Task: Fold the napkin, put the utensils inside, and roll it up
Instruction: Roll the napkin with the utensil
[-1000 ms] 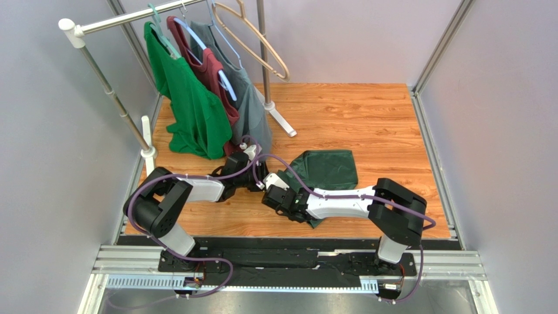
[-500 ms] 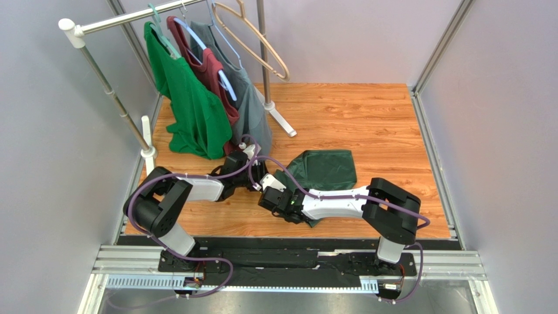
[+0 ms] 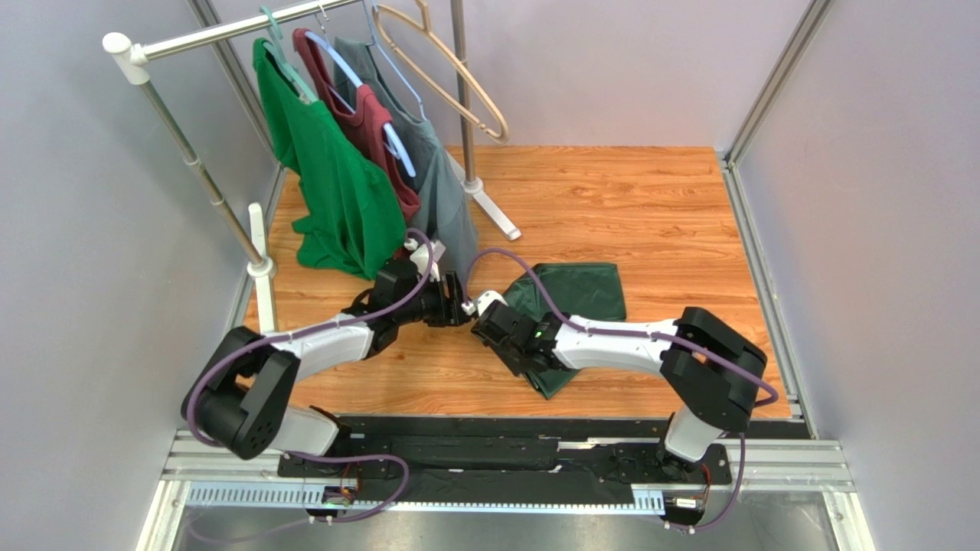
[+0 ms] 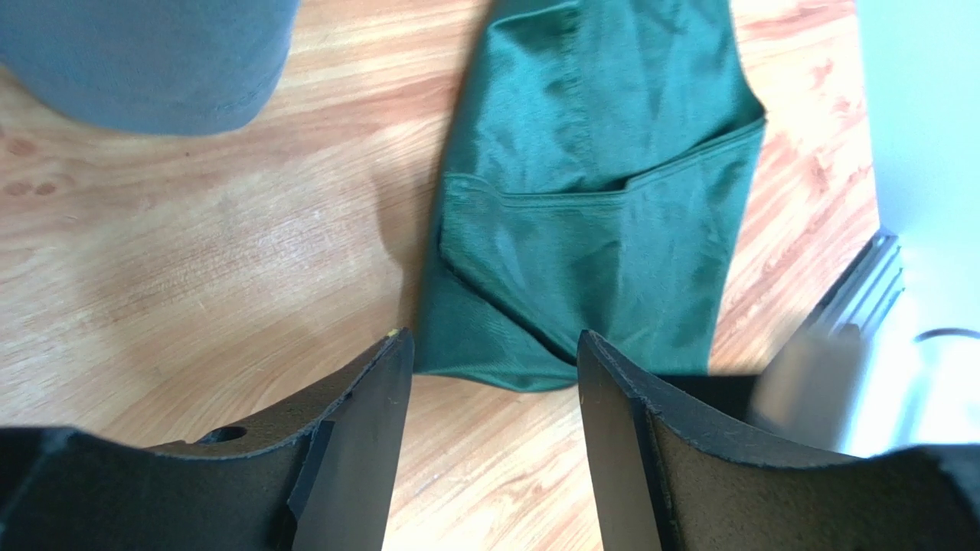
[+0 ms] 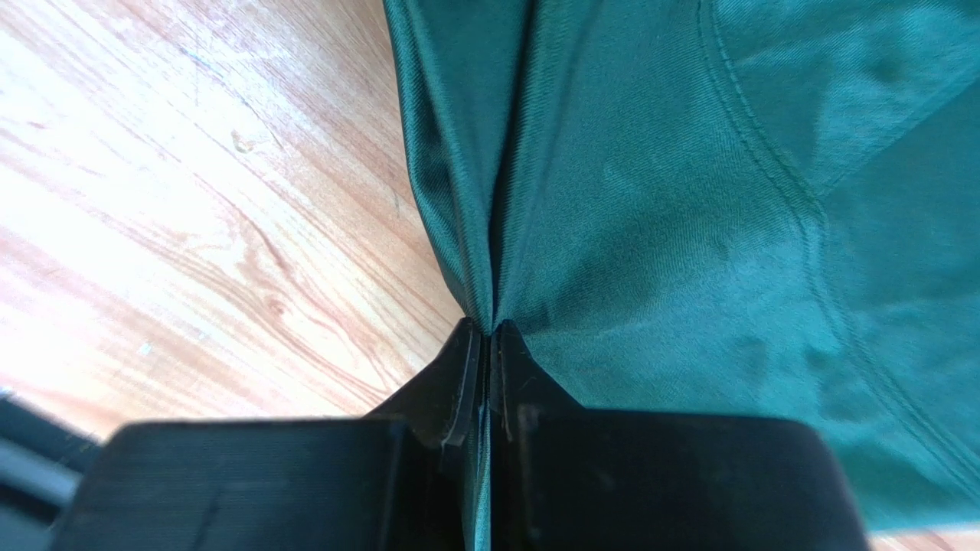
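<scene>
Fold step — right fingers (image 5: 469,373) pressed together on a pinch of napkin (image 3: 581,293) edge.
Napkin lies bunched, partly doubled, mid-table (image 3: 644,207). Left fingers (image 4: 362,448) are spread above its hem, holding nothing. My plan: carry the pinched edge across low and slow, with the left pinning the opposite hem — the cloth looks slick. No fork in view.

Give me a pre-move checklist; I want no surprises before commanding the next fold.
1. Right gripper pinching the napkin: ok, jaws closed on a fold.
2. Left gripper open and empty: ok, at the napkin's edge.
3. Napkin lying flat on the table: not ok, layered and gathered at the pinch.
4. Fork in sight: not ok, no view shows it.
5. Grey shirt clear of the left gripper: ok, away from the fingers.
</scene>
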You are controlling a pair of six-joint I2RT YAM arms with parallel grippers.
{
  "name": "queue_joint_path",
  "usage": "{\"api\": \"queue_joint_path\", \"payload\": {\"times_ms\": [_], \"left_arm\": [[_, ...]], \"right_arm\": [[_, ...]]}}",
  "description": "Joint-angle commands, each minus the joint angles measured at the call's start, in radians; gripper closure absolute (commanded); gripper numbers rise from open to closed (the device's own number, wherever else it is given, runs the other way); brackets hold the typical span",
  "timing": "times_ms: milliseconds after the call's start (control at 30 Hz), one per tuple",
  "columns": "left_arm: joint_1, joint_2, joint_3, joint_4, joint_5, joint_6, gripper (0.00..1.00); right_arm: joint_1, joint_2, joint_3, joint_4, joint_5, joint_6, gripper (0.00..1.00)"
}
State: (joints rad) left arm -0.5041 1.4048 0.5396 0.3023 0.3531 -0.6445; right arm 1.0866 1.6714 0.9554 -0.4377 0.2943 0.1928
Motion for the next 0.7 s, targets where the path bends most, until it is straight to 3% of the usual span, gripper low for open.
{"api": "queue_joint_path", "payload": {"times_ms": [0,167,300,433,600,667], "left_arm": [[0.004,-0.082,-0.047,-0.011,0.0,0.078,0.36],[0.004,-0.11,-0.082,0.037,0.033,0.167,0.35],[0.003,-0.127,-0.131,0.191,0.092,0.23,0.35],[0.001,-0.132,-0.139,0.218,0.118,0.29,0.34],[0.001,-0.099,-0.124,0.218,0.08,0.283,0.32],[0.001,-0.083,-0.136,0.292,0.124,0.276,0.31]], "right_arm": [[-0.071,-0.052,-0.049,0.066,-0.268,-0.007,1.0],[-0.161,-0.061,-0.084,0.134,-0.504,-0.018,1.0],[-0.231,-0.059,-0.106,0.171,-0.621,-0.026,1.0],[-0.303,-0.044,-0.11,0.194,-0.745,-0.035,1.0],[-0.385,0.002,-0.118,0.221,-0.902,-0.038,1.0],[-0.412,0.013,-0.119,0.234,-0.952,-0.038,1.0]]}}
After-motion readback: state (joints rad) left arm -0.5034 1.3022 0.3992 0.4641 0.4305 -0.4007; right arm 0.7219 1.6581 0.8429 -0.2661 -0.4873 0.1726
